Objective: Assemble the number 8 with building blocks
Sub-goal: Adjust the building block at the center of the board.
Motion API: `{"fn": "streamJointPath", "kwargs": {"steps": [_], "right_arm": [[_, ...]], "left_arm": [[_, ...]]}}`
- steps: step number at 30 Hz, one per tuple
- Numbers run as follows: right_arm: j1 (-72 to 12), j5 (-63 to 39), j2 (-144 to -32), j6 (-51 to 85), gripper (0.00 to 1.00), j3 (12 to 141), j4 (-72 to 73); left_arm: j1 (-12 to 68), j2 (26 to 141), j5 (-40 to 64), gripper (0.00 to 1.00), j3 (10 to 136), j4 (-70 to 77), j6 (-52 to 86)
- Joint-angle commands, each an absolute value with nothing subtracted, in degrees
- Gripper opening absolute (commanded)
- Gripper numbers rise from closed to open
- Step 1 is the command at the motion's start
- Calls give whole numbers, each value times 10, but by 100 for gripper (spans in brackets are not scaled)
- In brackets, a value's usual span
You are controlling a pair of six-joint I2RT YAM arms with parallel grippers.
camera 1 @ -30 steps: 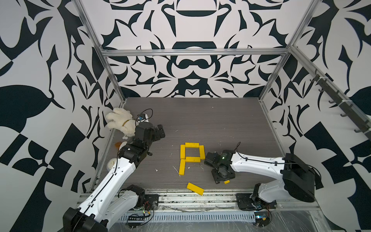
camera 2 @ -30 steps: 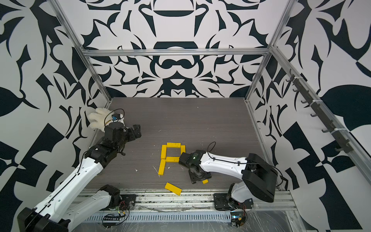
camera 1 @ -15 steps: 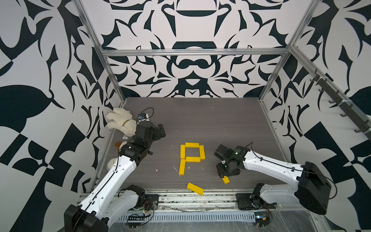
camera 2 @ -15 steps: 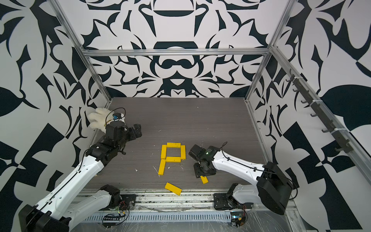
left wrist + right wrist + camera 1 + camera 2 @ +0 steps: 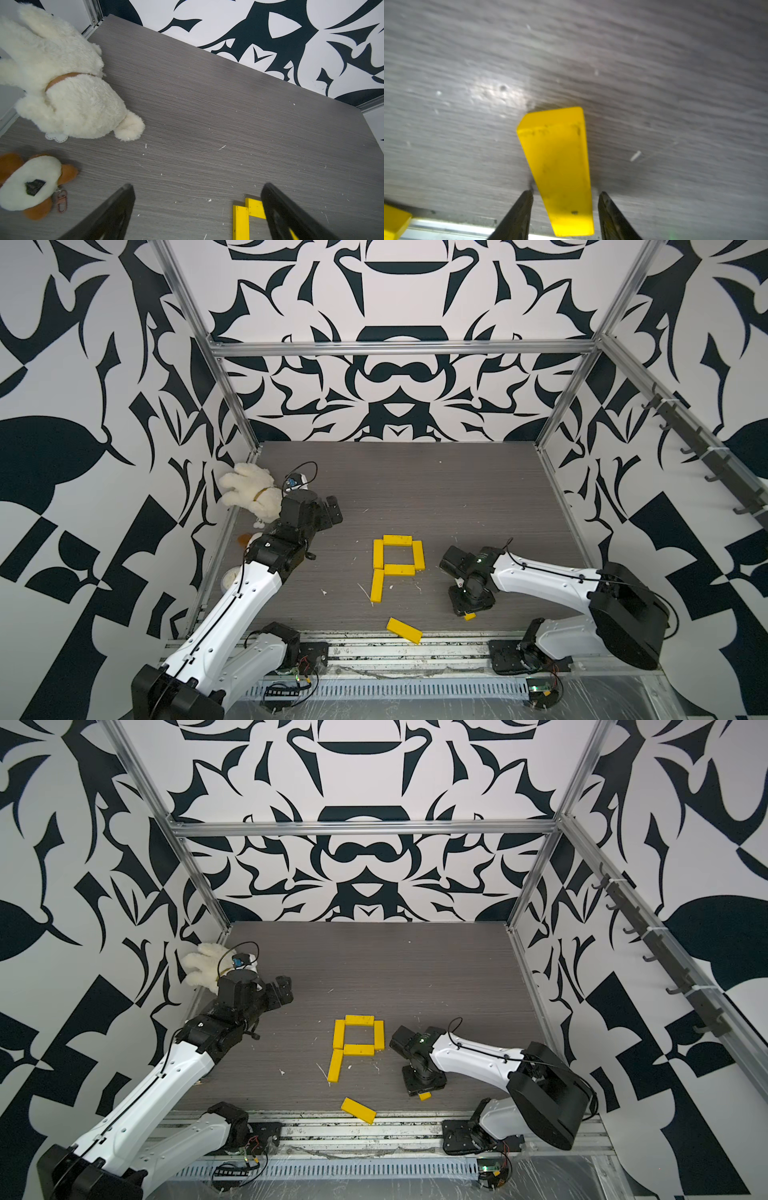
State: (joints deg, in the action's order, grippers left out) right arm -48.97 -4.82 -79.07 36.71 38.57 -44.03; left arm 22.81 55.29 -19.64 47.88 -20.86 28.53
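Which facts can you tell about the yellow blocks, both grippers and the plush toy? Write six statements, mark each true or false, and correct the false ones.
1. Five building blocks lie joined in a P shape. True.
2. The figure is finished. False: the number 8 lacks its bottom and lower right bars.
3. The left gripper grips something. False: it is open and empty.
4. The right gripper has its jaws either side of a block lying on the table. True.
5. A loose block lies by the table's front edge. True.
6. The plush toy sits mid-table. False: it lies by the left wall.
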Motion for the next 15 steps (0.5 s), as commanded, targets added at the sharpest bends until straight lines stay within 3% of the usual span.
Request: {"fn": "streamJointPath", "kwargs": {"steps": [1, 6, 15], "right_arm": [[-486, -70, -805, 348, 51, 393, -413], [-484, -86, -848, 334, 30, 410, -409], [-494, -90, -822, 436, 15, 420, -398]], "left_arm": [[226, 544, -193, 99, 488, -216, 287], [226, 529, -201, 99, 478, -215, 285], [226, 521, -202, 99, 461, -202, 265]]}}
